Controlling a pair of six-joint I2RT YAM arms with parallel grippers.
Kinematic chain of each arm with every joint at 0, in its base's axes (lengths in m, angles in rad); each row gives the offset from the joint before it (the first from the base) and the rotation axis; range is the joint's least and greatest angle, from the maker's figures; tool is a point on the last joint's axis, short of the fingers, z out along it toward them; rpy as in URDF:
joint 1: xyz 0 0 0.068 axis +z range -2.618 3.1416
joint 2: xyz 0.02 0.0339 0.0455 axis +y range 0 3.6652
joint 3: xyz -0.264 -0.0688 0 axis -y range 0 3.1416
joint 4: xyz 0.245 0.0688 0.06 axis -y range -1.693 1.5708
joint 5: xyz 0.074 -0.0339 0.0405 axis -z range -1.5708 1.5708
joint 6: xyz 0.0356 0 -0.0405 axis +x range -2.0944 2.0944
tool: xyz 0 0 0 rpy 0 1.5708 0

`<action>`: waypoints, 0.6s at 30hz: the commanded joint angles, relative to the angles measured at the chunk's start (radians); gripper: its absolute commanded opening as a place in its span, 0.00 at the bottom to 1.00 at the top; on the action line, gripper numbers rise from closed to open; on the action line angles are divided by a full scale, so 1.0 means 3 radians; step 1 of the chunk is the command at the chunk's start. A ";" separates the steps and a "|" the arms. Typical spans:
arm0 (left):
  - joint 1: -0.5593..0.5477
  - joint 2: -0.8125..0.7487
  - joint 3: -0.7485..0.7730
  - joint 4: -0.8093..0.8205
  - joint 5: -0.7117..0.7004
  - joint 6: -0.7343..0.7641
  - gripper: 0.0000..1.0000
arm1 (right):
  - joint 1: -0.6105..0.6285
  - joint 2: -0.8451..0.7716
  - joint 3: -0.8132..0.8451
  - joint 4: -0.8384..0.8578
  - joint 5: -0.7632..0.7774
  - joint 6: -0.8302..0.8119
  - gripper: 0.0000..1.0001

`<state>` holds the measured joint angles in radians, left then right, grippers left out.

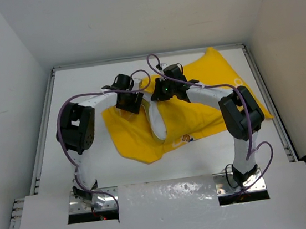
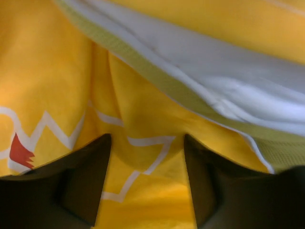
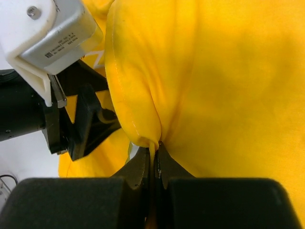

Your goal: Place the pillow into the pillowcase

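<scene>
My left hand (image 2: 145, 191) hovers fingers apart over the pillowcase (image 2: 57, 86), gripping nothing. The pillow (image 2: 214, 71) lies just beyond its fingertips, partly inside. My right hand (image 3: 153, 157) is clamped on the pillowcase at its edge, I judge to hold the mouth up.

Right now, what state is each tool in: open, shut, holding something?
Left tool: open over the pillowcase, gripping nothing.
Right tool: shut, pinching a fold of the pillowcase.
</scene>
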<state>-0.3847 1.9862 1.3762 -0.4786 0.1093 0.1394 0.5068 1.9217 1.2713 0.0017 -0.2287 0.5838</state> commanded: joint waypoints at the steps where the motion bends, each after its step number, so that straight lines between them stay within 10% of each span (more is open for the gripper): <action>1: 0.0004 0.0006 -0.0026 0.0255 -0.0185 -0.0239 0.62 | 0.0034 -0.0034 0.0093 0.0311 -0.0086 0.0094 0.00; 10: 0.0004 0.0466 0.0127 0.0261 -0.0625 -0.0332 0.64 | 0.0039 -0.0065 0.0073 0.0281 -0.0127 0.0043 0.00; 11: 0.0004 0.0477 0.0127 0.0266 -0.0600 -0.0327 0.52 | 0.0049 -0.0065 0.0068 0.0286 -0.0132 0.0048 0.00; 12: 0.0009 0.0492 0.0132 0.0256 -0.0564 -0.0347 0.06 | 0.0044 -0.0070 0.0058 0.0291 -0.0133 0.0048 0.00; 18: 0.0290 -0.0084 0.0224 0.0001 0.0340 -0.0088 0.00 | 0.0008 -0.0055 0.0165 0.0005 0.0133 -0.0090 0.00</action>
<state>-0.3580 2.0598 1.4223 -0.4061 0.0650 0.0643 0.5076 1.9217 1.2720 0.0063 -0.2153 0.5793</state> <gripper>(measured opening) 0.007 0.011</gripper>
